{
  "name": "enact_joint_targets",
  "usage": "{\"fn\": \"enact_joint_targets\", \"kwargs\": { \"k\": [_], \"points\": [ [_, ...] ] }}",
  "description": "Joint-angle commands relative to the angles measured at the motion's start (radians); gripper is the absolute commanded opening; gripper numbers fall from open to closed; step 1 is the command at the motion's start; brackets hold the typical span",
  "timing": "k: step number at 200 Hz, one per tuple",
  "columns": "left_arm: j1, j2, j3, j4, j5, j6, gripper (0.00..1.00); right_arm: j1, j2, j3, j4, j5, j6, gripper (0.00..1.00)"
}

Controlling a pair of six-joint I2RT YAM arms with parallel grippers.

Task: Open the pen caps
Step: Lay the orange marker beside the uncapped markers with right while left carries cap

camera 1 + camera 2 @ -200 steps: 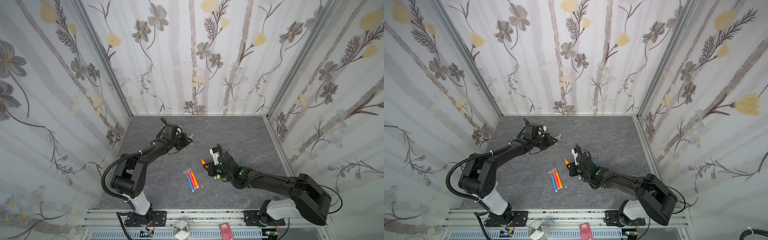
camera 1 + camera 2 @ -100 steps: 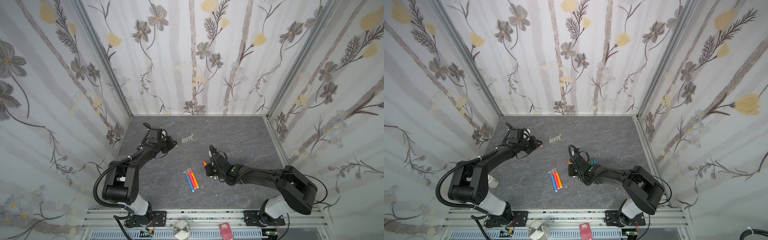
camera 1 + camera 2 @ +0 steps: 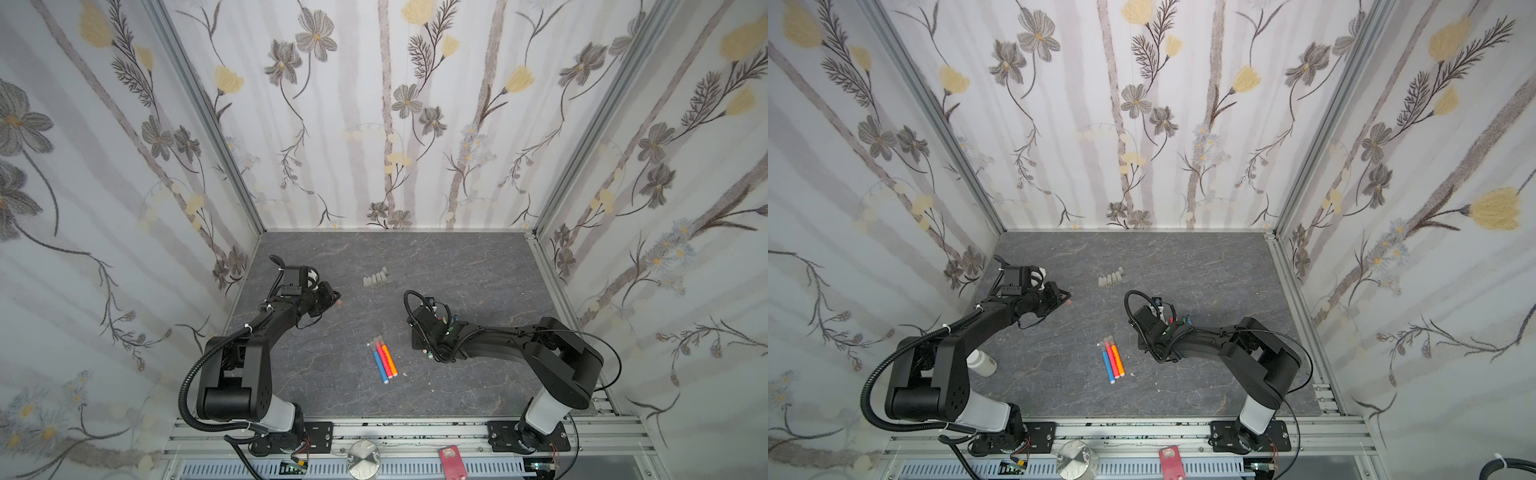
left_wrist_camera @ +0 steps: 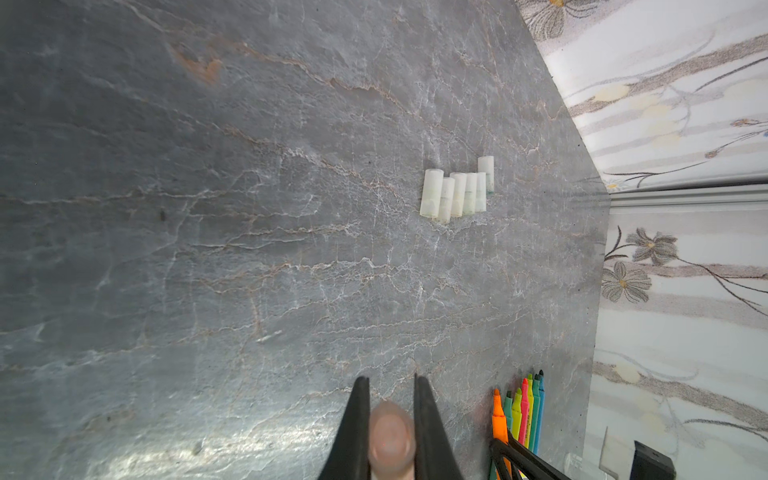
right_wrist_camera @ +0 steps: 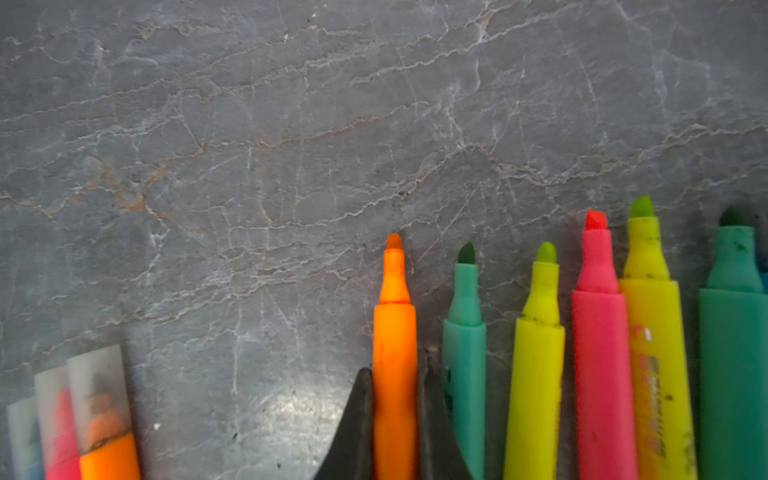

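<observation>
Back-centre of table (image 3: 457,270): loose caps (image 3: 376,277) in a row, side by side. L gripper (image 4: 390,380) sits left of them, near, w/ held cap (image 4: 390,432) between its jaws. Front-centre: three capped pens (image 3: 383,360) side by side. Just right of those, uncapped pens (image 5: 598,353) in a row under R gripper (image 5: 395,370), which clamps the end pen (image 5: 395,332) nearest the three.

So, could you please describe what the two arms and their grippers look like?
Both are matte black with rounded joint housings and a light grey base segment. The left arm carries a thick corrugated black hose; the right arm has thin black cables looping near its wrist. The left gripper and right gripper have black fingers tapering to points.
</observation>
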Motion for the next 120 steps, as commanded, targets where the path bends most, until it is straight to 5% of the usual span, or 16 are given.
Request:
{"fn": "enact_joint_targets", "kwargs": {
  "k": [1,120],
  "points": [
    [0.002,-0.004,0.001,0.026,0.012,0.008,0.00,0.002,0.009,0.015,-0.033,0.038,0.019,0.04],
    [0.002,0.090,0.077,0.046,-0.011,0.017,0.00,0.025,0.026,0.037,-0.083,0.052,0.028,0.19]
  ]
}}
